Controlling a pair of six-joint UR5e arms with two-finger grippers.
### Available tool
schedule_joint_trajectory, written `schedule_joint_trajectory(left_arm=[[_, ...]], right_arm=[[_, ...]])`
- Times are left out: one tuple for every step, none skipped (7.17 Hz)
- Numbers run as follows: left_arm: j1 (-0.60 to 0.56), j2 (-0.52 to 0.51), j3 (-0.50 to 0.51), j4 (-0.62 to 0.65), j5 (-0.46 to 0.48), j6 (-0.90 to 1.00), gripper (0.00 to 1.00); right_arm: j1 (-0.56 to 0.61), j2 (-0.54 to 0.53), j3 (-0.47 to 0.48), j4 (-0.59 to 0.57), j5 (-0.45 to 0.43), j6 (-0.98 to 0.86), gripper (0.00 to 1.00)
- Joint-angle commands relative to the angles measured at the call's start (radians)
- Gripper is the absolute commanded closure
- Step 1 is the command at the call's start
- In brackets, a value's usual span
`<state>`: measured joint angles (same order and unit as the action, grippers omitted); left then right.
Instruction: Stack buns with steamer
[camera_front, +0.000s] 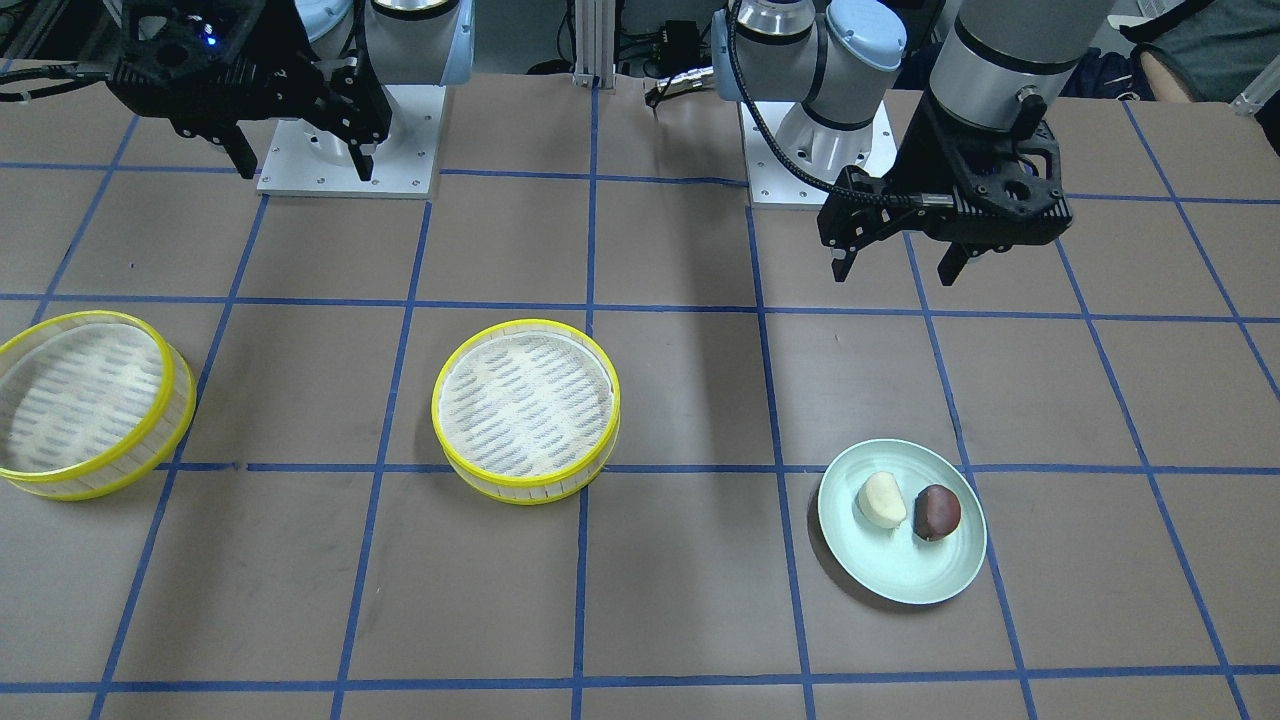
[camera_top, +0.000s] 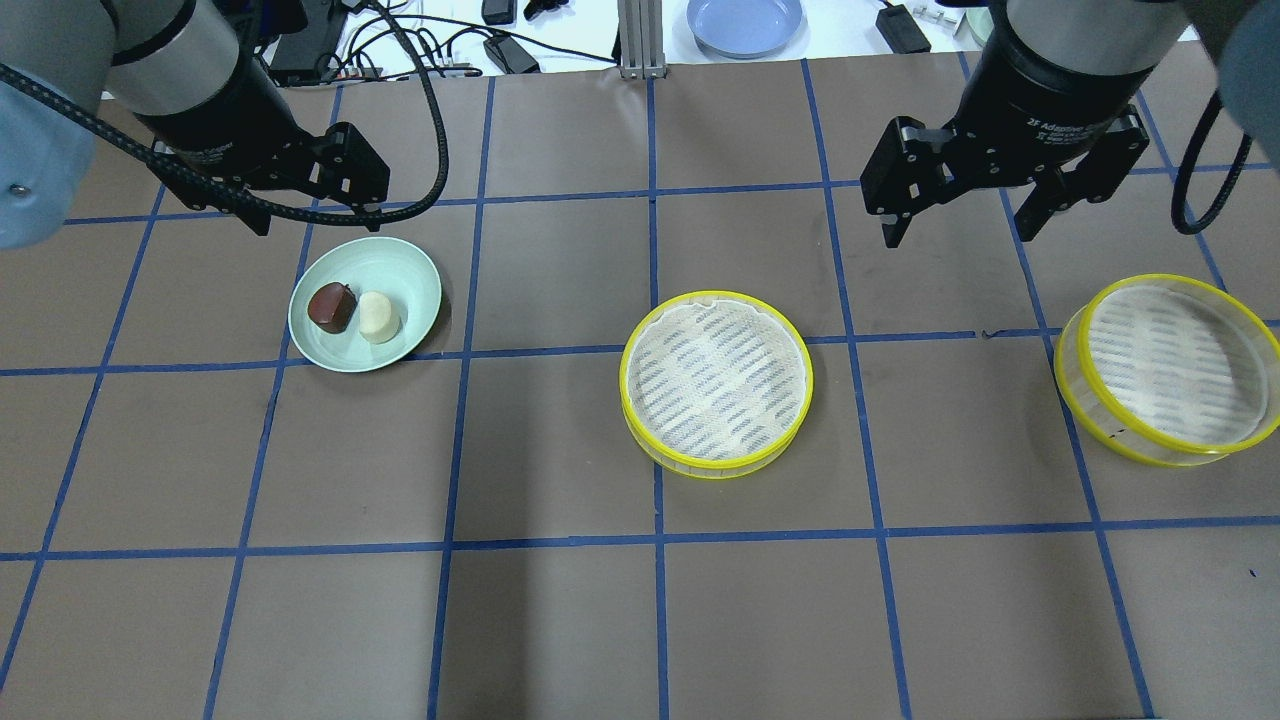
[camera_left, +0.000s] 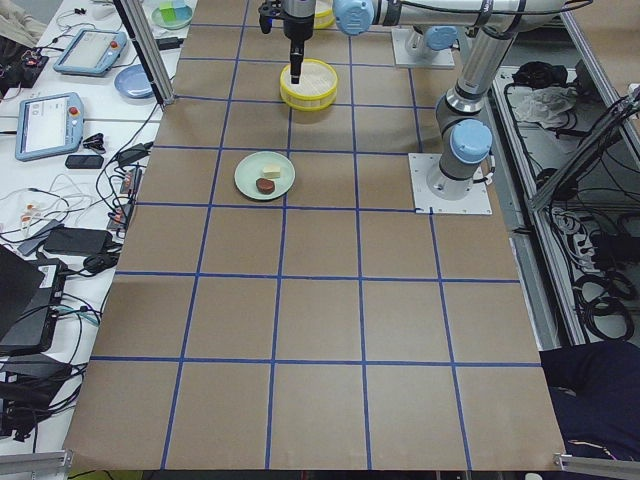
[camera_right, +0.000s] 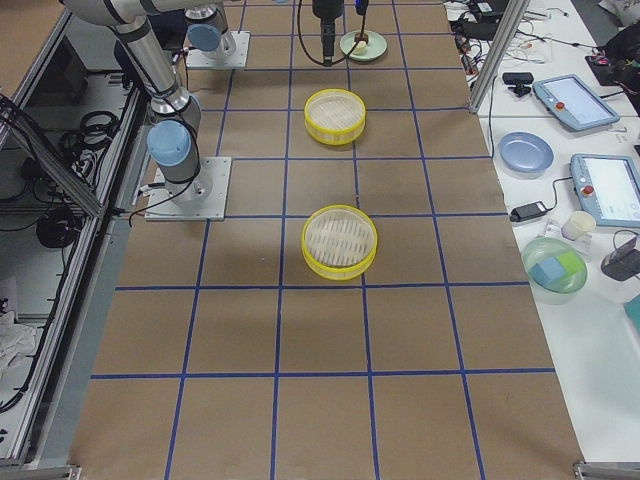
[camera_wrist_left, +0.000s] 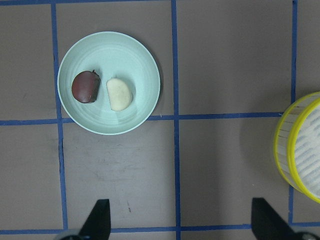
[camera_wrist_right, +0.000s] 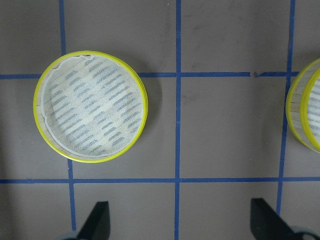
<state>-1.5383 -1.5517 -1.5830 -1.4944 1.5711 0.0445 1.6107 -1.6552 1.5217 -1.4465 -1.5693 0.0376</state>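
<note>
On the brown table (camera_top: 560, 620), marked into squares by blue tape lines (camera_top: 650, 545), a pale green plate (camera_top: 395, 262) sits toward the robot's left. Both buns lie on it side by side: the cream bun (camera_top: 379, 317) is on the side nearer the middle of the table, and the dark brown bun (camera_top: 332, 307) is just beside it, with only a thin gap between them in the left wrist view.

Near the middle of the table stands a round steamer basket (camera_top: 716, 380) with a yellow rim and a pale slatted floor. A second steamer basket (camera_top: 1168, 368) of the same kind stands well apart from it, toward the robot's right (part of it is cut off at the edge of the front view).

Hanging in the air near the plate, the left gripper (camera_front: 893, 270) has its fingers spread wide and holds nothing. The right gripper (camera_top: 956, 235) hangs above the table between the two baskets, its fingers also spread wide and empty. Neither touches anything.
</note>
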Motion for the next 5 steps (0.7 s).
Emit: schedule_joint_trajectory(left_arm=[[0.003, 0.001, 0.0, -0.003, 0.004, 0.009, 0.0], [0.007, 0.001, 0.0, -0.003, 0.004, 0.011, 0.0], [0.006, -0.001, -0.002, -0.003, 0.004, 0.011, 0.0], [0.013, -0.005, -0.002, 0.0, 0.001, 0.012, 0.0], [0.013, -0.005, -0.002, -0.001, 0.001, 0.012, 0.0]], right_arm=[[0.0, 0.0, 0.0, 0.0, 0.0, 0.001, 0.0], [0.0, 0.0, 0.0, 0.0, 0.0, 0.001, 0.0], [-0.002, 0.0, 0.0, 0.001, -0.003, -0.004, 0.0], [-0.006, 0.003, 0.0, 0.005, -0.014, -0.036, 0.0], [-0.027, 0.005, 0.0, -0.002, -0.017, -0.098, 0.0]])
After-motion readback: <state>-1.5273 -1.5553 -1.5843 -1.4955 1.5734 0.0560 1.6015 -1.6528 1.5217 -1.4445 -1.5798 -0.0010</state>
